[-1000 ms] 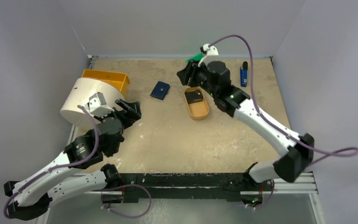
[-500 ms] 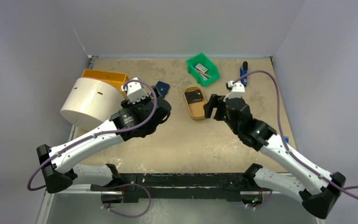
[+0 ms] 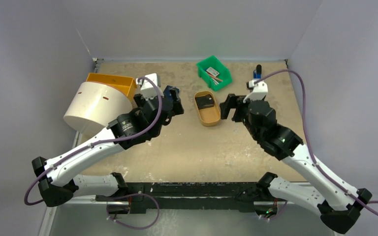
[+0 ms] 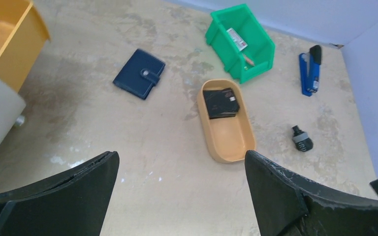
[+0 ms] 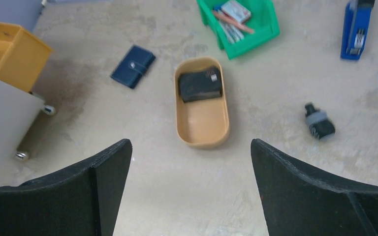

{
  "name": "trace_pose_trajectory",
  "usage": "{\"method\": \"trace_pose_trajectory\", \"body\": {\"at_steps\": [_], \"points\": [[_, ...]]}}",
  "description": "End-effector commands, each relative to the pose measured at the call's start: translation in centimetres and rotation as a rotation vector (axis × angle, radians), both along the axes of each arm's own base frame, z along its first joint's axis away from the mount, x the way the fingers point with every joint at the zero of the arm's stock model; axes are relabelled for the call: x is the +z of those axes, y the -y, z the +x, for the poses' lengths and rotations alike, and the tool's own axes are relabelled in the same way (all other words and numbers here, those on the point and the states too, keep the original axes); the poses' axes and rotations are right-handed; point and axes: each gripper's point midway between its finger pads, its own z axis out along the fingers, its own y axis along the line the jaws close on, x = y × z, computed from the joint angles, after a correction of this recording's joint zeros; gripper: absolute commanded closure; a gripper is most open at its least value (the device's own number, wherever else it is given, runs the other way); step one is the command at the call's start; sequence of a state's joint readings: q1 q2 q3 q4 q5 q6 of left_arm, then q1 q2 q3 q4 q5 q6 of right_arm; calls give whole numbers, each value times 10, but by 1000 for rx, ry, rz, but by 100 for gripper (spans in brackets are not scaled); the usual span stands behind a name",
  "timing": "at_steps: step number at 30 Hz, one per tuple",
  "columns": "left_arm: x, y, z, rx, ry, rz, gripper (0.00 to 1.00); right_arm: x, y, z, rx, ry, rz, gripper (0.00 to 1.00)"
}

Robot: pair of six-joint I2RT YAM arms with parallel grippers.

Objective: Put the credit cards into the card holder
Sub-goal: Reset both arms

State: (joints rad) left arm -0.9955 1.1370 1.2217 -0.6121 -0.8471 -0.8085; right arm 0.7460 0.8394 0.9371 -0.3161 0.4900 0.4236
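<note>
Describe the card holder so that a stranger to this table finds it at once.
Start at the tan oval tray near the middle of the table. Left of it, toward the yellow bin, the card holder lies flat on the table. It alone is navy-blue and roughly square, shut with a snap tab; the black block sits inside the tray.

Tbl (image 4: 142, 147) w/ card holder (image 4: 139, 73), tray (image 4: 229, 136), bin (image 4: 255, 65)

left arm swung forward from beside drum (image 3: 94, 107); left gripper (image 4: 179, 154) now over wallet (image 4: 139, 73), hiding most of it from above. right arm pulled back off bin (image 3: 223, 80); right gripper (image 5: 191, 143) now just right of tray (image 3: 215, 121), jaws spread wider.
</note>
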Motion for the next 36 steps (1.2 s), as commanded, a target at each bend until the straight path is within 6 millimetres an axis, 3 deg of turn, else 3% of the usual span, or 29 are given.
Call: {"method": "trace_pose_trajectory", "body": {"at_steps": [1, 4, 7, 9, 11, 17, 19, 22, 28, 33, 36], "points": [[77, 10, 8, -67, 128, -21, 2, 116, 12, 6, -16, 233, 17, 9], [124, 0, 5, -85, 223, -32, 2, 180, 24, -9, 14, 383, 37, 9], [162, -22, -4, -70, 311, -55, 2, 236, 36, -36, 82, 554, 58, 5], [179, -38, -11, -54, 361, -66, 2, 263, 47, -55, 109, 666, 71, 2], [192, -55, -18, -32, 404, -84, 2, 277, 65, -68, 75, 743, 80, 1], [211, -108, -29, 149, 449, -104, 3, 278, 117, -74, -174, 761, 170, 1], [219, -120, -32, 192, 451, -107, 2, 277, 137, -70, -306, 722, 199, 1], [234, -128, -35, 211, 460, -116, 2, 274, 152, -65, -429, 637, 261, 1], [244, -121, -35, 177, 476, -142, 2, 272, 152, -59, -467, 634, 280, 1], [243, -107, -31, 137, 466, -142, 2, 283, 120, -68, -237, 718, 325, 1], [242, -99, -27, 116, 458, -137, 2, 287, 113, -73, -185, 755, 323, 1]]}}
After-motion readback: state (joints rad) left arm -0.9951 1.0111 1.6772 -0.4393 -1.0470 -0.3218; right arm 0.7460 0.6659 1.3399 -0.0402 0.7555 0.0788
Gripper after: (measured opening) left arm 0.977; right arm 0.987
